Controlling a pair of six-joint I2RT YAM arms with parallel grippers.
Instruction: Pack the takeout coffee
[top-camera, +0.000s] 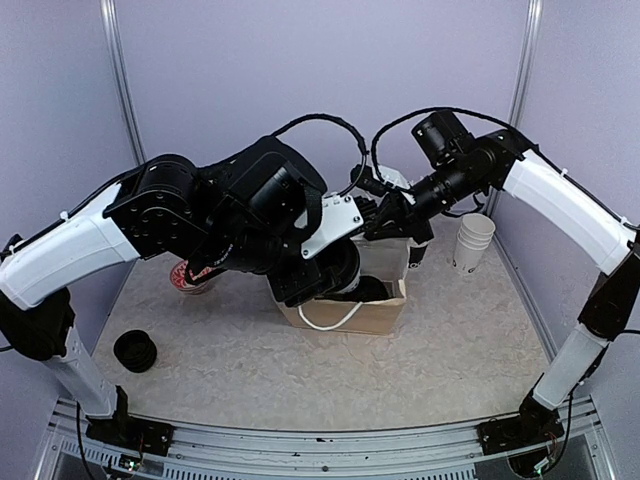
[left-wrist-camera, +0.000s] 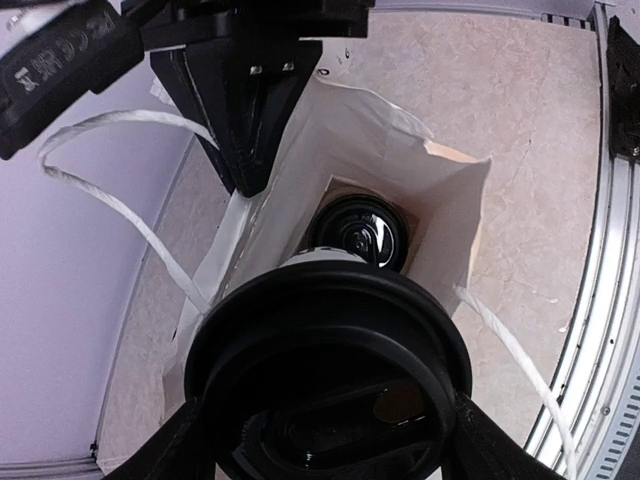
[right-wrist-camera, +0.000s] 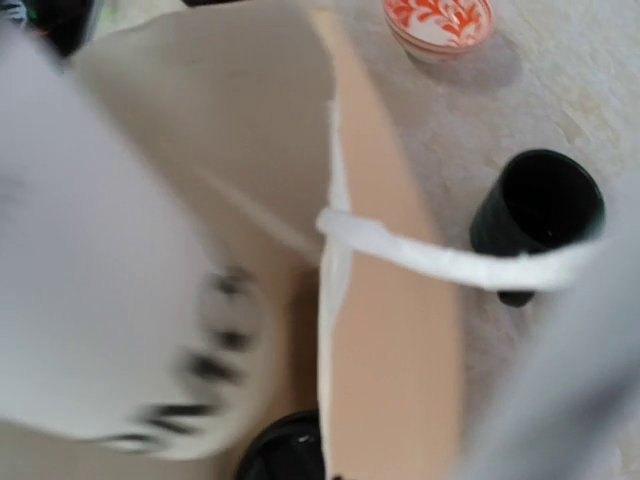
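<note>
Takeout coffee cup (left-wrist-camera: 330, 370), black-lidded, hangs over the mouth of the paper bag (left-wrist-camera: 440, 220), pinched at its sides by the left hand (left-wrist-camera: 330, 440). A second lidded cup (left-wrist-camera: 358, 232) stands inside the bag. Right hand (left-wrist-camera: 250, 170) pinches the bag's rim.

1. Paper bag (left-wrist-camera: 350, 140): white and tan kraft faces. Cord handles (top-camera: 328, 322) white.
2. Takeout coffee cup (right-wrist-camera: 110, 250): white wall, black lettering (blurred). Its lid (left-wrist-camera: 330, 350) is glossy black.
3. Second lid (left-wrist-camera: 358, 232), deep in the bag: black.
4. Bowl (right-wrist-camera: 438, 20): red-orange leaf pattern on white.
5. Mug (right-wrist-camera: 540, 205): reads black to very dark, no pattern.
6. Stack of cups (top-camera: 473, 240): white, black printing near the base.
7. Table (top-camera: 450, 350): beige, mottled marbling.
8. Walls (top-camera: 300, 60): pale lavender.
9. Left arm (top-camera: 60, 250) and right arm (top-camera: 560, 200): white shells, black joints.
</note>
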